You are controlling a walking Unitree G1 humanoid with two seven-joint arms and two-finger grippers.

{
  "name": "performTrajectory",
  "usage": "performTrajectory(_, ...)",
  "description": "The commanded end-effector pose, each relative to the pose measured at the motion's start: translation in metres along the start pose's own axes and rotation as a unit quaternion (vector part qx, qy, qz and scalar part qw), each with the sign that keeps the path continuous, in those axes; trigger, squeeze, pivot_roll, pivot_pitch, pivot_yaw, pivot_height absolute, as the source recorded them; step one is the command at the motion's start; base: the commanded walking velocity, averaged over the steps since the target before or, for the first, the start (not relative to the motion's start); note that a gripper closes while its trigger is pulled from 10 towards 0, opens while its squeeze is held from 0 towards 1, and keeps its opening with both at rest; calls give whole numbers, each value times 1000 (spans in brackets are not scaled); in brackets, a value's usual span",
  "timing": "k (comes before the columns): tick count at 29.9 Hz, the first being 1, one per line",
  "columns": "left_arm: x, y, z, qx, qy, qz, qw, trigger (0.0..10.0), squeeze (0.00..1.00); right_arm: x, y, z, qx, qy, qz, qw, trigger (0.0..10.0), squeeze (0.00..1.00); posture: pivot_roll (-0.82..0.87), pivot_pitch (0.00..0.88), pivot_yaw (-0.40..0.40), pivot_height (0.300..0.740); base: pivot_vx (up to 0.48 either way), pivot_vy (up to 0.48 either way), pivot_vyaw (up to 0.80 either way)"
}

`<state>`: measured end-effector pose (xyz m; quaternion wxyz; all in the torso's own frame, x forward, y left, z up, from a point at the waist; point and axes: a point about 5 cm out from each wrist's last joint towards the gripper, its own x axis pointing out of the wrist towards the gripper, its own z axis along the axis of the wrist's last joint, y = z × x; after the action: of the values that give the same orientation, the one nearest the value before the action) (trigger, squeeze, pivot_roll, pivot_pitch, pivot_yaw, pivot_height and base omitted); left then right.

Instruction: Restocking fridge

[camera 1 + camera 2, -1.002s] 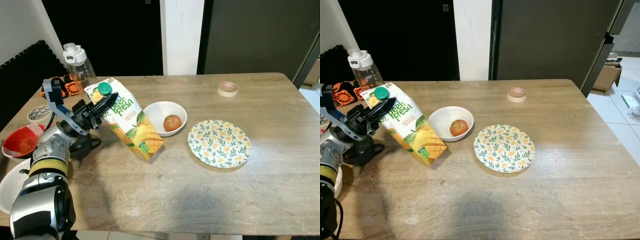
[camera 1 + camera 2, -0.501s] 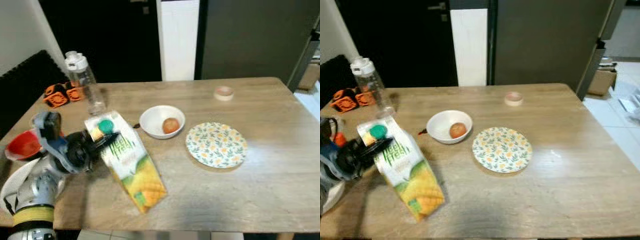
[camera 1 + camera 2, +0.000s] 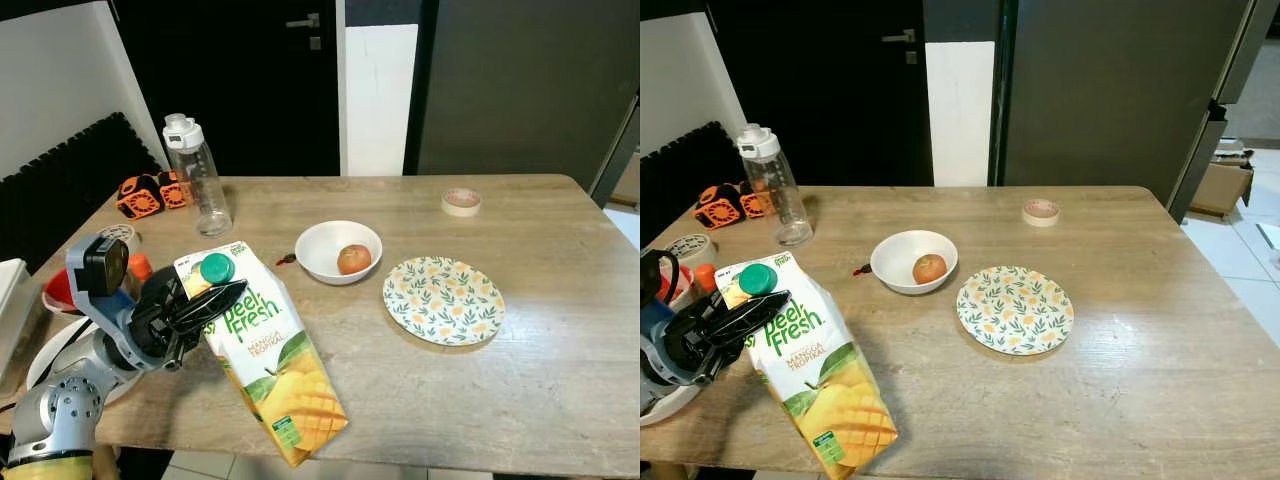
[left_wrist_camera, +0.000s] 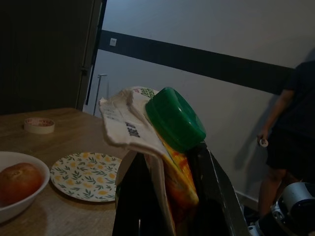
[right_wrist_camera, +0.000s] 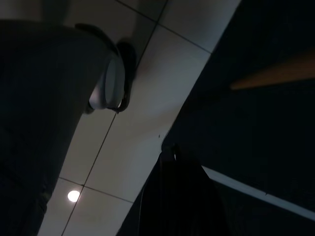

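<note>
My left gripper [image 3: 215,303] was clamped on the tilted yellow mango juice carton [image 3: 268,355], hanging past the wooden table [image 3: 560,340] edge; right gripper's [image 5: 179,196] state, couldn't tell.

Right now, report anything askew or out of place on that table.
The juice carton is tilted hard, its bottom corner hanging past the table's near edge. The left hand grips it at the crumpled top by the green cap. Nothing looks spilled.

1. One mango juice carton [image 3: 272,360]
2. One clear water bottle [image 3: 197,177]
3. One white bowl [image 3: 322,250] holding one apple [image 3: 350,259]
4. One floral plate [image 3: 443,300]
5. Two tape rolls [image 3: 461,202] [image 3: 686,248]
6. One red bowl [image 3: 57,292]
7. Two orange cube-shaped objects [image 3: 138,196] [image 3: 172,189]
</note>
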<state>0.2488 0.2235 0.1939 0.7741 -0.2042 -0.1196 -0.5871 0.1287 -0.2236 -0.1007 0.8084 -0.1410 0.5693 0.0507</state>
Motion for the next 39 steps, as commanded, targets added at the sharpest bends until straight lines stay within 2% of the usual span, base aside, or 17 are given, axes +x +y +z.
performTrajectory(1,4,-5,-8,-4,9,5,1000,10000,0,0,2,0,-7,4,4,1000,10000,0,-81,0,30,740,0,0,0)
performTrajectory(6,2,-10,-21,-28,25,21,999,10000,0,0,2,3,-9,2,3,1000,10000,0,-78,0,33,740,0,0,0)
performTrajectory(9,-3,-13,-36,-54,39,36,997,10000,0,1,3,4,-9,1,5,1000,10000,0,-70,0,32,740,0,0,0)
performTrajectory(15,-10,-15,-50,-82,44,52,994,10000,0,1,6,5,-9,0,8,1000,10000,0,-66,0,33,740,0,0,0)
performTrajectory(20,-21,-19,-78,-129,69,73,987,10000,0,1,7,5,-9,1,9,1000,10000,0,-63,0,36,740,0,0,0)
performTrajectory(26,-33,-21,-98,-164,82,98,978,10000,0,1,8,4,-9,1,10,1000,10000,0,-66,0,37,740,0,0,0)
performTrajectory(31,-39,-22,-105,-178,82,110,974,10000,0,1,8,3,-9,3,10,1000,10000,0,-66,0,37,740,0,0,0)
performTrajectory(39,-38,-23,-108,-179,81,103,975,10000,0,1,8,3,-10,3,9,1000,10000,0,-64,0,35,740,0,0,0)
